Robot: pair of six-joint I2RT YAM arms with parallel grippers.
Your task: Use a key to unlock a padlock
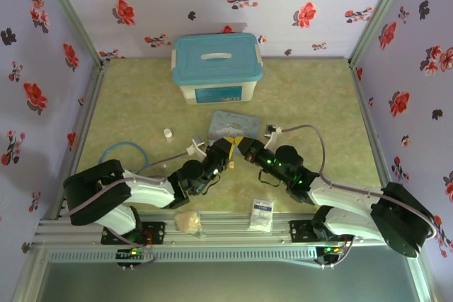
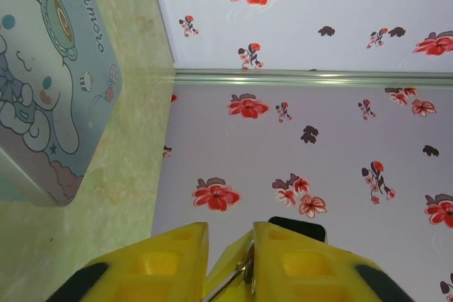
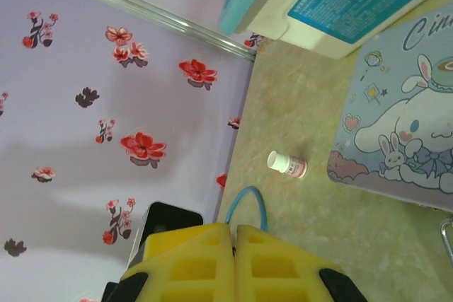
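— Between the yellow fingers of the left claw point(image 2: 230, 235), what is that?
— A thin metal bit, not yet pinched. It looks like the key point(image 2: 243, 272).
— And the right claw point(image 3: 232, 228)?
— Its fingers are pressed together. They hold the key.
— Where are the claws?
— Close together, tips nearly meeting, mid-table point(image 1: 318, 104), just in front of the bunny tin point(image 1: 237, 122).
— What else?
— A little white bottle point(image 3: 287, 165) sits apart from the tin. A box with a blue lid point(image 1: 216, 58) stands at the back.
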